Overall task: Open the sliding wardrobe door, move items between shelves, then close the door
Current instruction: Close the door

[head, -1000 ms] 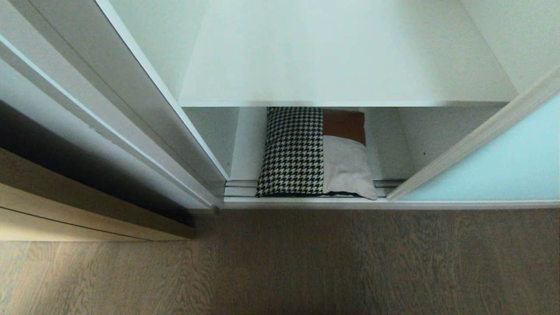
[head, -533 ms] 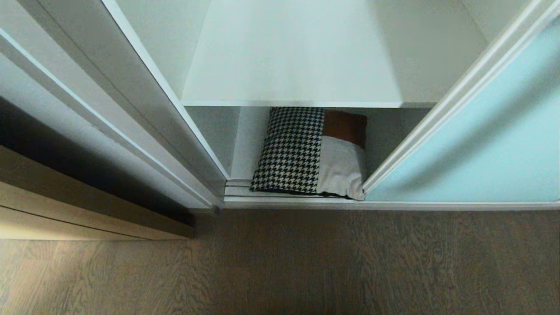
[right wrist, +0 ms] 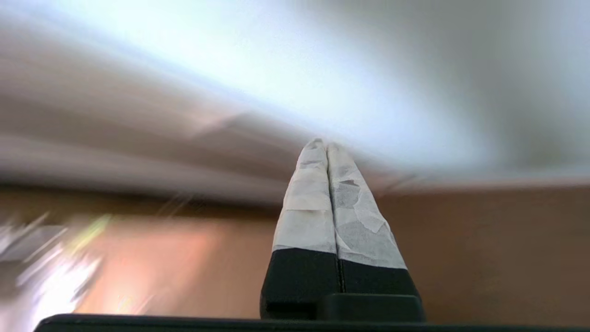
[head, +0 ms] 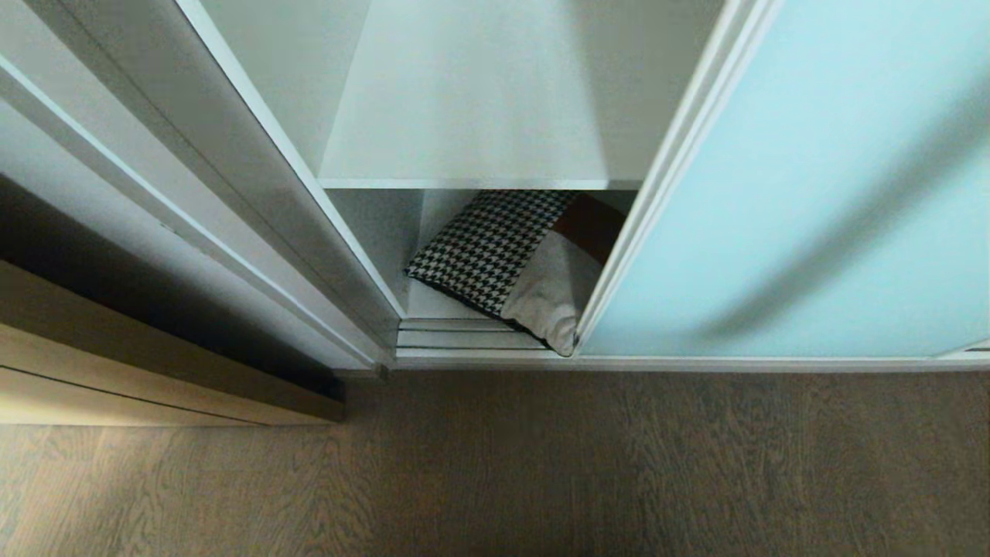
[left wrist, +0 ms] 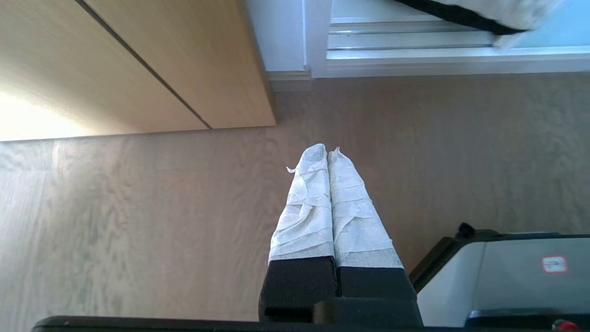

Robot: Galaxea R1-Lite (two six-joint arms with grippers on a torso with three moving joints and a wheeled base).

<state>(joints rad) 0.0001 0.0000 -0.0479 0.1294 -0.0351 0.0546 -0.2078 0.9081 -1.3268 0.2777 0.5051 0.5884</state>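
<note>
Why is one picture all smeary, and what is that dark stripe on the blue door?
The right wrist view is streaked with motion blur behind the shut right gripper. In the head view, a soft dark shadow band crosses the sliding wardrobe door. The left wrist view is sharp, with bright glare on the wooden cabinet front and the shut left gripper clear.

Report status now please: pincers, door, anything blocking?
Both pincers shut, empty; left pincer over floor, right pincer in blur. Sliding door partly closed. Cushion corner on track, against door edge.

One sliding wardrobe door (head: 781,193), one cushion (head: 503,259), two shelves (head: 472,100), two hands (left wrist: 327,152).
</note>
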